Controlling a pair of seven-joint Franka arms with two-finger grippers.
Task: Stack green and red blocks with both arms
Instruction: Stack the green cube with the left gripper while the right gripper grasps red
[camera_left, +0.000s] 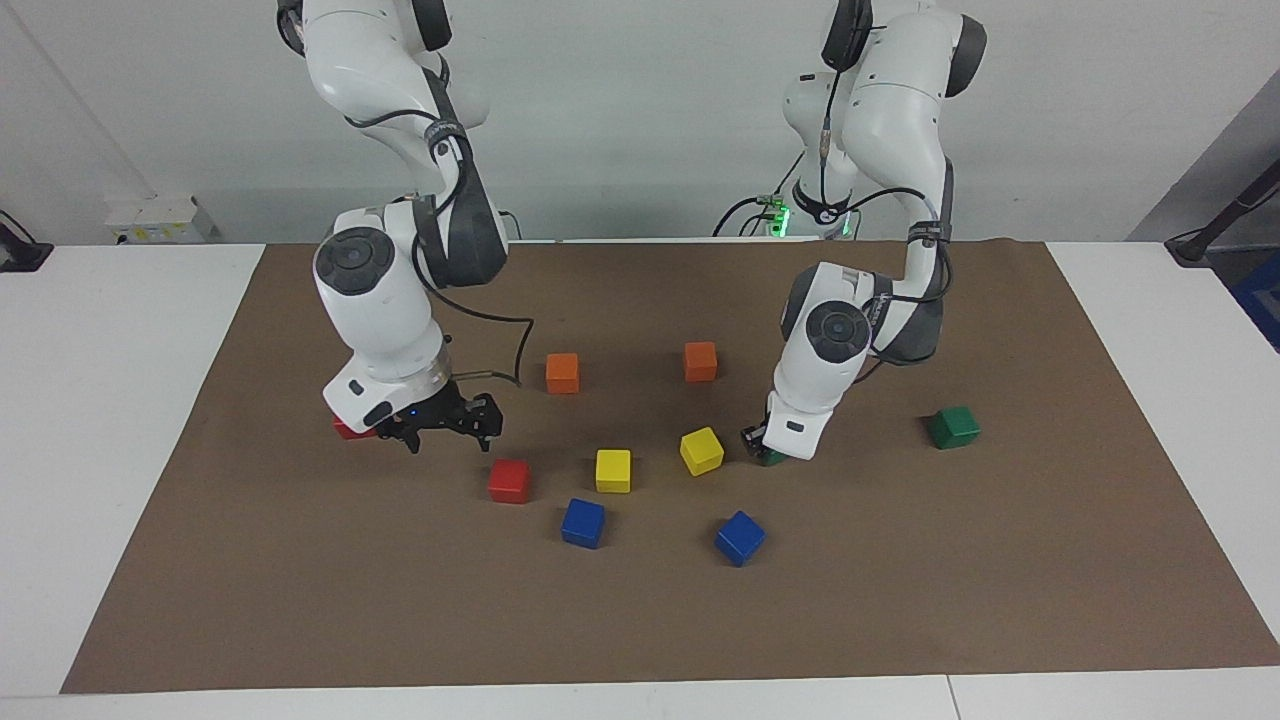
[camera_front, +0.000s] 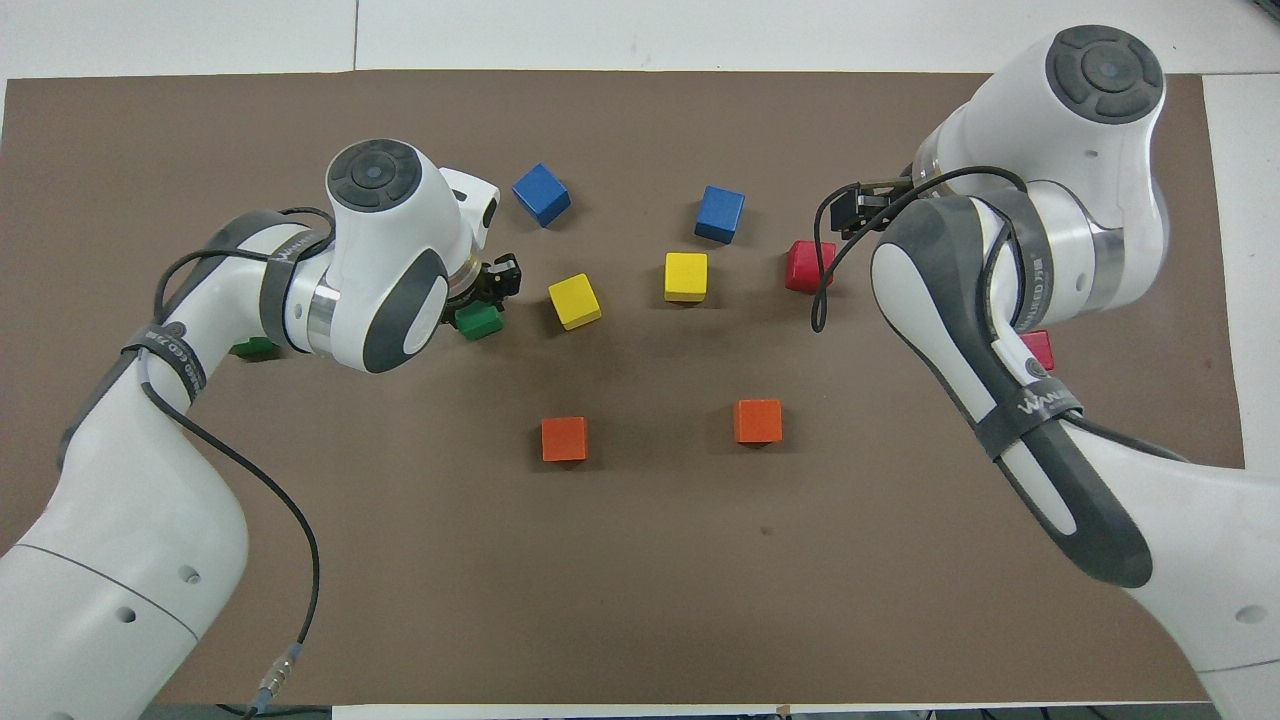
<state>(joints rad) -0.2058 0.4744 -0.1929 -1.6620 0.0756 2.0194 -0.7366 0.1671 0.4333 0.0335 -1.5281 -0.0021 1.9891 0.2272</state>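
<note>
Brown mat (camera_left: 1000, 560), zero stacks yet. Left gripper (camera_left: 757, 447) pinches a green cube (camera_front: 478, 321); right gripper (camera_left: 447, 428), spread, hangs w/ nothing near a red cube (camera_left: 509, 481).

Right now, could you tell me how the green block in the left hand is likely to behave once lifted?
The green block looks rigid, so it should hold shape in the left hand. Its glossy faces may slip. Flat sides suggest it won't roll when set down.

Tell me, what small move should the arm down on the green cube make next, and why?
Probably lift. The left tool is shut on a small glossy dark green cube that sits on the brown mat, and the other dark green cube, a likely stacking spot, lies apart toward that arm's end. The right tool hangs open near a bright red cube.
</note>
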